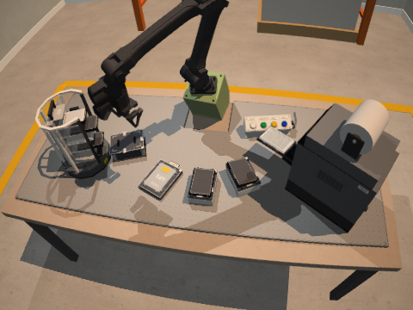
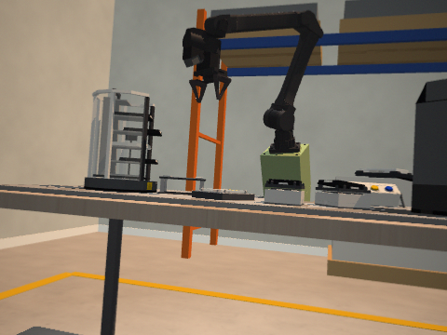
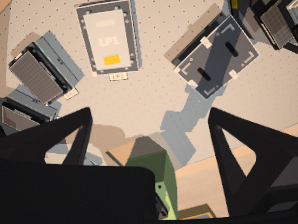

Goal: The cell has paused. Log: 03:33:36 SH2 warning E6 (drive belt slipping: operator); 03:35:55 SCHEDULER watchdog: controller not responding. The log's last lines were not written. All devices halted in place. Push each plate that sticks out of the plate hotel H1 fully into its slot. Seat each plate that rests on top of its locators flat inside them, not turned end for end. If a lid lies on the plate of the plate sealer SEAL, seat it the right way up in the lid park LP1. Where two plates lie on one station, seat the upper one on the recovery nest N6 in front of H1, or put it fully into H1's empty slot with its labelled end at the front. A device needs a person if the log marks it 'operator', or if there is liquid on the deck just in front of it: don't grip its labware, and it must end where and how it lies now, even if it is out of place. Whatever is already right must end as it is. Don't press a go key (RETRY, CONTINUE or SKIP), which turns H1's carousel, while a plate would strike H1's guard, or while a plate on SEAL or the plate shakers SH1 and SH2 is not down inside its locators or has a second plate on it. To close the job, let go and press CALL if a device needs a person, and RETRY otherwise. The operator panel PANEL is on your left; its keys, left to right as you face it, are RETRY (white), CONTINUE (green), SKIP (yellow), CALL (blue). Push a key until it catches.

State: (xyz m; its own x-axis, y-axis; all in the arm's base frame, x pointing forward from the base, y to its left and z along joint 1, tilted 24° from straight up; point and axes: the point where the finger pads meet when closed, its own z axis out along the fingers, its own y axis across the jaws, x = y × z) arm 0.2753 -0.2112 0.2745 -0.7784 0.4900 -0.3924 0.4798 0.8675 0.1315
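My gripper (image 1: 130, 113) is open and empty, high above the deck; it also shows in the side view (image 2: 209, 90) and the wrist view (image 3: 149, 123). It hangs over the empty recovery nest N6 (image 1: 127, 145), just in front of the plate hotel H1 (image 1: 70, 133). Two dark plates (image 1: 92, 123) (image 1: 98, 139) stick out of H1's front, as the side view (image 2: 151, 133) also shows. The lid park LP1 (image 1: 160, 178) carries a grey panel with a yellow label. One shaker (image 1: 202, 183) holds a dark plate lying flat. The plate on the other shaker (image 1: 243, 173) sits skewed.
The operator panel PANEL (image 1: 268, 124) with its four keys stands behind the shakers. A pale plate (image 1: 276, 140) lies on the tray of the black sealer SEAL (image 1: 339, 170). The green arm base (image 1: 206, 96) stands at the back of the table.
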